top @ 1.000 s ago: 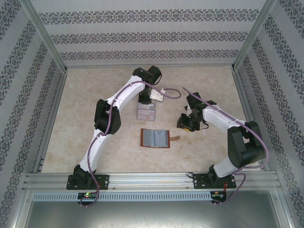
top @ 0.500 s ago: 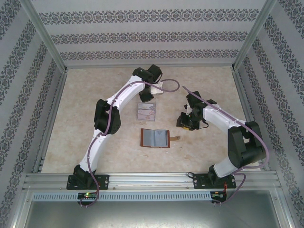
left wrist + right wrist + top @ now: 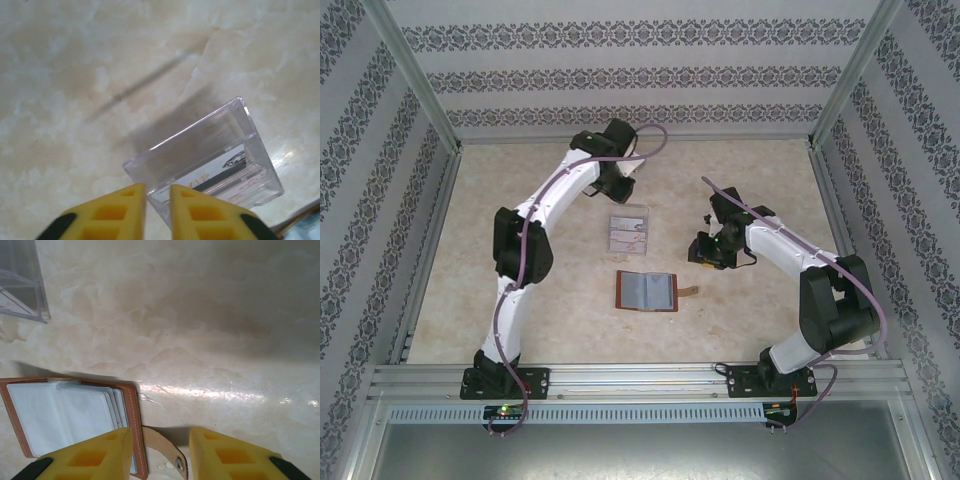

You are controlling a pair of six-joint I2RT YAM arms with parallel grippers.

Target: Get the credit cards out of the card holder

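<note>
The card holder [image 3: 647, 291] lies open mid-table, brown leather with grey-blue sleeves inside [image 3: 65, 415]. Its snap tab [image 3: 162, 450] points right, and my right gripper [image 3: 161, 432] hovers open astride that tab, holding nothing [image 3: 706, 254]. Pale credit cards [image 3: 220, 172] stand in a clear plastic rack [image 3: 200, 150] behind the card holder [image 3: 628, 232]. Just behind the rack's far side, my left gripper [image 3: 157, 187] has only a narrow empty gap between its yellow fingers [image 3: 620, 188]. Whether cards remain in the sleeves is unclear.
The marble-look table [image 3: 554, 280] is fenced by aluminium rails and patterned walls on three sides. A corner of the clear rack [image 3: 20, 285] shows at the upper left in the right wrist view. Open tabletop lies left of the card holder and to the far right.
A second ago the left gripper hovered empty over the rack. It has since risen a little. The right arm has barely moved.
</note>
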